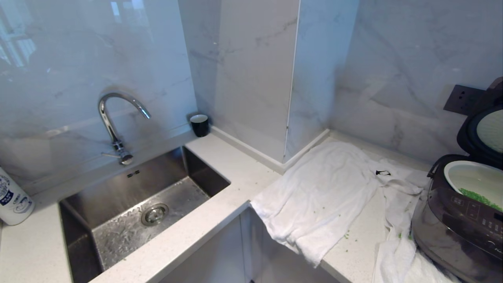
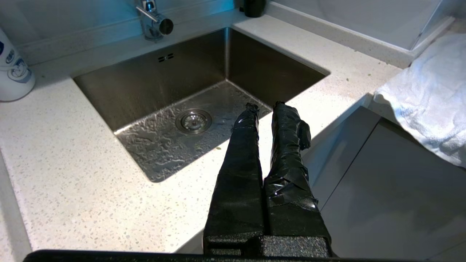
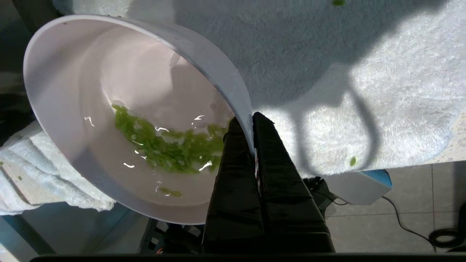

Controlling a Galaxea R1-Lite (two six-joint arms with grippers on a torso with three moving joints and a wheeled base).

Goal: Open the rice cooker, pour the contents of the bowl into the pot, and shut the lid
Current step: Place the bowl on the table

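Lid is seen raised at 3 o'clock of the head view, with the pot exposed inside the rice cooker and green bits already in it. Pouring step is judged to be done. Right gripper is clamped on the rim of the tilted bowl, greens remaining inside. Left gripper is parked over the desk, jaws narrow and empty. Next, the bowl must be set down and released, then the lid closed.
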